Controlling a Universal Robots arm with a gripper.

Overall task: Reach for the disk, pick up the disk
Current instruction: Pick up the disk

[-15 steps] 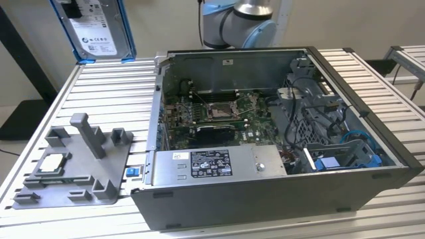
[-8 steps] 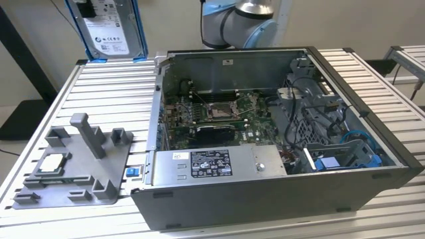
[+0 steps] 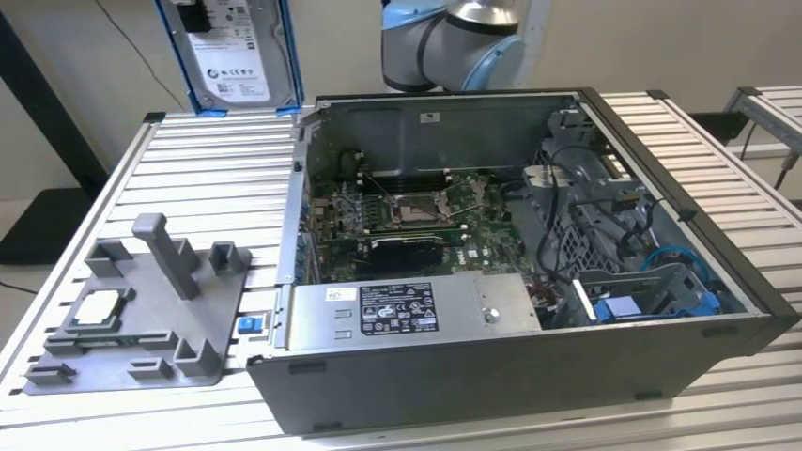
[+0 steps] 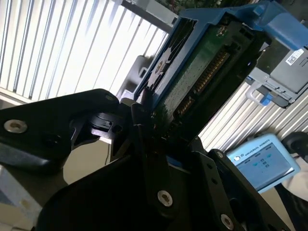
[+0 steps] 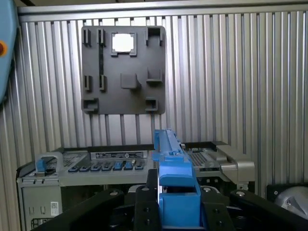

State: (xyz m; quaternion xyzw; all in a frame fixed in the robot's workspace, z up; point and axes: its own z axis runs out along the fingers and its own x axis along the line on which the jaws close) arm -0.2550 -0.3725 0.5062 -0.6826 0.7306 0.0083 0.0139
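Disk (image 3: 232,56) held upright at the exterior view's upper left, white label facing the camera and blue bracket (image 3: 291,56) running along its edges. In the first wrist view the gripper (image 5: 177,192) has its black fingers (image 5: 144,197) clenched on the disk from both sides, with the bracket standing edge-on between them. In the second wrist view the same grasp appears from beside the disk, showing its green circuit board (image 4: 192,77) inside the blue frame. The disk looks to be clear of the ribbed metal table (image 3: 188,178), touching nothing but the fingers, though the exterior view does not settle how high it hangs. An open case (image 3: 501,376) lies on the table, its inside exposed. Beside it, toward the exterior view's left, sits a grey fixture (image 3: 150,310) with a small square chip (image 3: 98,310) on it. The arm (image 3: 457,42) rises behind the case. Judging by this, the reach is finished and the pick-up appears done: the disk is gripped and raised.
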